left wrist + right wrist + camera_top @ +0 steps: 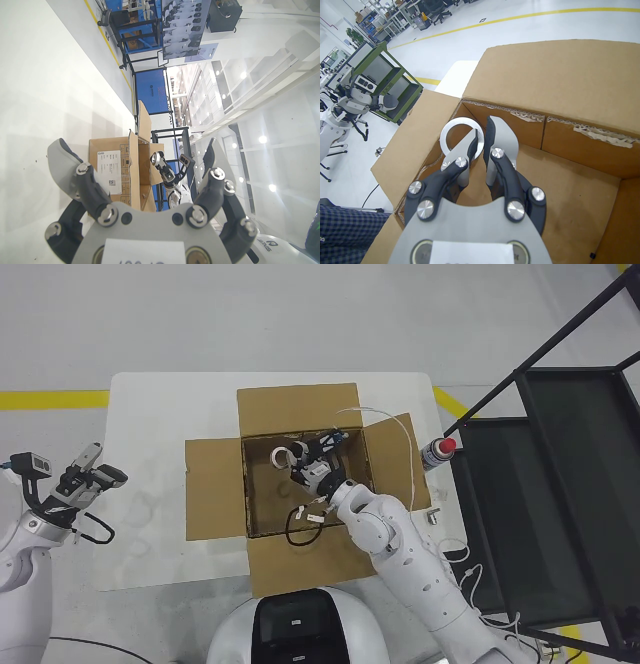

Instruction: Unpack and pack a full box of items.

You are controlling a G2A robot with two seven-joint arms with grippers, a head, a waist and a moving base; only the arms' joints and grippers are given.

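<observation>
An open cardboard box (300, 412) stands mid-table with its flaps spread out. My right gripper (300, 460) is down inside the box near its far left corner, shut on the rim of a flat silver ring (283, 454). In the right wrist view the ring (460, 121) stands upright between the pads of the gripper (481, 140), above the bare box floor (570, 190). My left gripper (100, 475) hovers off the table's left edge, open and with nothing in it; in its own view the left gripper (136, 145) faces the box (105, 160).
A black cable (297, 532) loops from my right arm's wrist over the box's near edge. A thin white cable (405, 429) arcs over the right flap. A red-capped spray can (438, 451) stands at the white table's (170, 404) right edge, beside a black cart (540, 514).
</observation>
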